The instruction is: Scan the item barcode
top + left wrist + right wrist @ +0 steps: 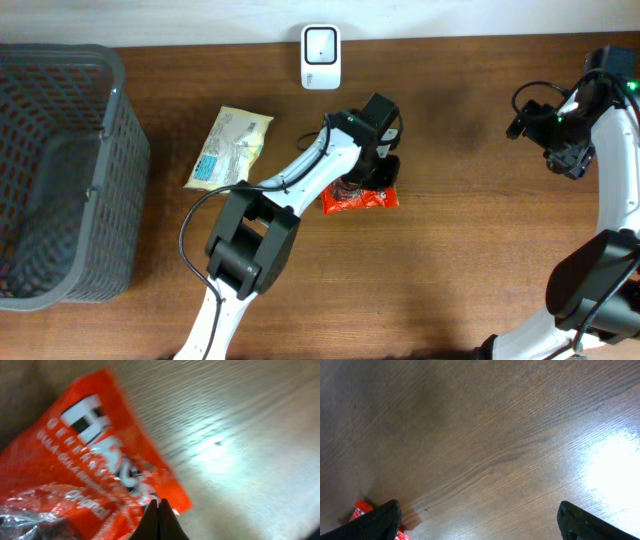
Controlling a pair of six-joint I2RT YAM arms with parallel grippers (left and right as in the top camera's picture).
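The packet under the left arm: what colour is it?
Orange-red packet with white lettering, clearest in the left wrist view.

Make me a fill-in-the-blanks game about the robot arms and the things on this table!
1. At the edge of the red packet, the left pincer is ___, not open.
2. The right pincer holds nothing and stands wide ___.
3. The mesh basket on the left is coloured ___.
4. The little scanner at the table's far edge is coloured ___.

Missing words: shut; open; grey; white.
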